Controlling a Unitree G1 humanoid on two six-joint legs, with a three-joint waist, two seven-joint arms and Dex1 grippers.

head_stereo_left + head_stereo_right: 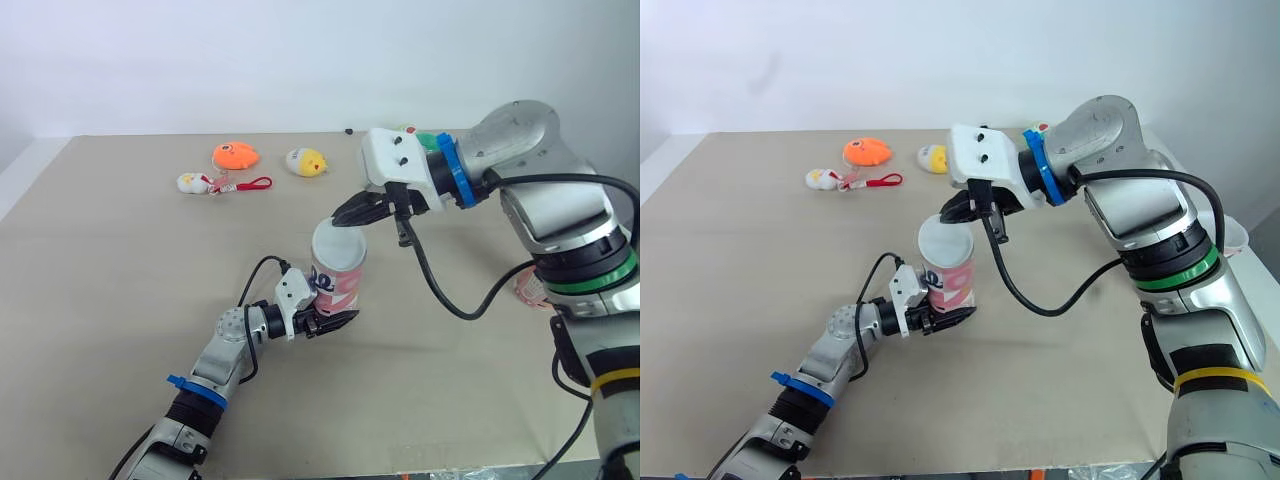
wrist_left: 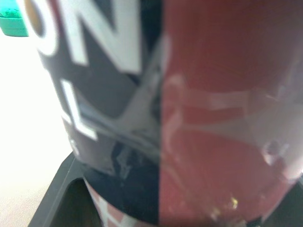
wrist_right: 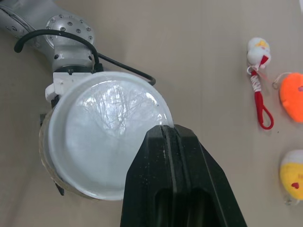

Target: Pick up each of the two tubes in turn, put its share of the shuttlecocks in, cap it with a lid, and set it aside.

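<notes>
Beige bench [image 1: 100, 300], white wall [image 1: 200, 60] behind. Left gripper [image 1: 330, 322] grasping tube [image 1: 338, 282] upright, low on body, near bench centre. Right gripper [image 1: 352, 212] shut, fingertips on lid [image 3: 104, 132] near its edge, lid sitting on tube mouth. Risk: edge-only push pressing lid crooked; low grip letting tube tip.

Upright tube [image 1: 338, 282] on the table [image 1: 100, 320] centre, lid [image 1: 337, 242] on top, toys [image 1: 236, 156] behind, leftward

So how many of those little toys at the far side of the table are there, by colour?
Orange toy: 1
Yellow toy: 1
White toy with red strap: 1
Total: 3
</notes>
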